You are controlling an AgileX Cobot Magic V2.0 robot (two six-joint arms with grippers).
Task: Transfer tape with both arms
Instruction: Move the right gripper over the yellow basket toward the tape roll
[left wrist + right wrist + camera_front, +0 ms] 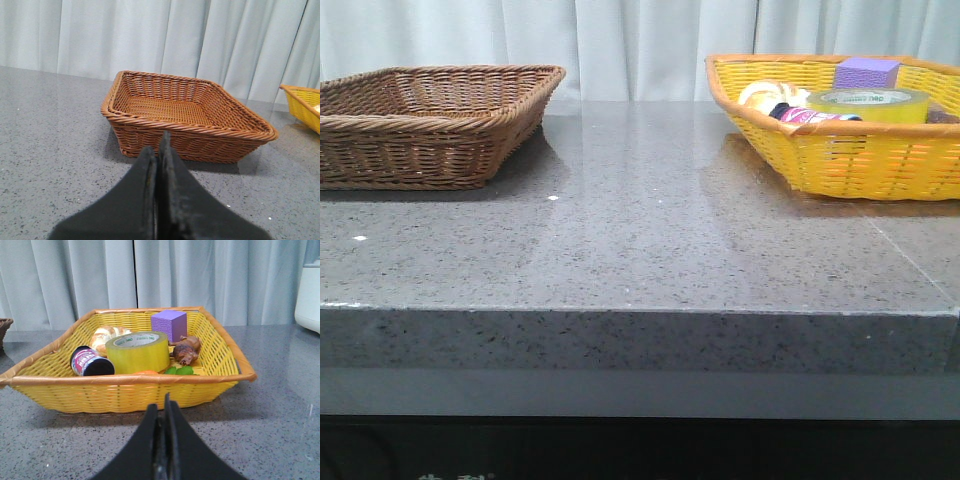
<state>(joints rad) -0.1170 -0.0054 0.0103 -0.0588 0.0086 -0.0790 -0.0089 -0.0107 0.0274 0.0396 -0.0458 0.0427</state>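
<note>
The tape [139,352], a wide translucent yellow roll with a white core and green print, lies flat in the yellow basket [125,390]; it also shows in the front view [868,103] at the right rear. My right gripper [162,407] is shut and empty, low over the table just in front of the yellow basket. My left gripper [158,145] is shut and empty, low over the table in front of the brown wicker basket [190,131]. Neither arm shows in the front view.
The yellow basket [840,160] also holds a purple cube [169,324], a small can [89,362], a bread roll [106,335], a brown lump [185,351] and green leaves [179,370]. The brown basket [420,125] at the left rear is empty. Curtains hang behind.
</note>
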